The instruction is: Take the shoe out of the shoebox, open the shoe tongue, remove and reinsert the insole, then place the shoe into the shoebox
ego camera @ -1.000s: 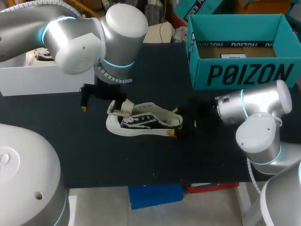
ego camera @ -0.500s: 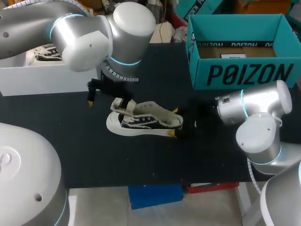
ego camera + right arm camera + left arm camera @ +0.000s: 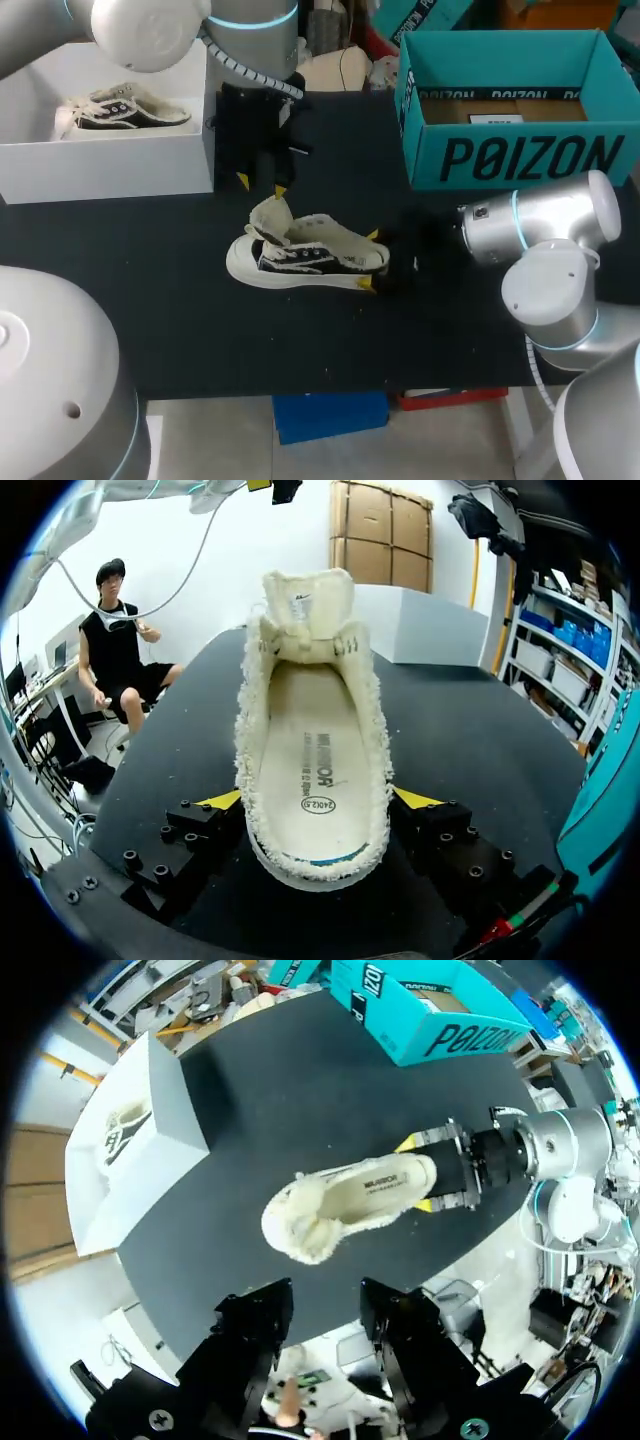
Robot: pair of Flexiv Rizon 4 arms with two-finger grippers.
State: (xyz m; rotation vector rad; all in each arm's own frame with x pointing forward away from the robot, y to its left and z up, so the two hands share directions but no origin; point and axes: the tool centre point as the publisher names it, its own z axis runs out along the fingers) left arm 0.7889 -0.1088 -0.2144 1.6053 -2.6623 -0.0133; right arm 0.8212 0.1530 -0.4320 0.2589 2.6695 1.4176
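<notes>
A black low shoe with a white sole and cream fleece lining lies on its sole mid-table, its tongue standing up at the toe end. My right gripper is shut on the heel, with a yellow tip on each side. In the right wrist view the shoe sits between those fingers and shows its insole. My left gripper hangs open above the table just beyond the tongue, holding nothing. From the left wrist view it looks down on the shoe. The teal shoebox stands open at the back right.
A white box at the back left holds a second shoe. The black table is bare in front of the shoe and to its left.
My left gripper has risen from the shoe's toe end and swung back toward the far side, its fingers coming closer together. The tongue now stands more upright. The right arm has not moved.
</notes>
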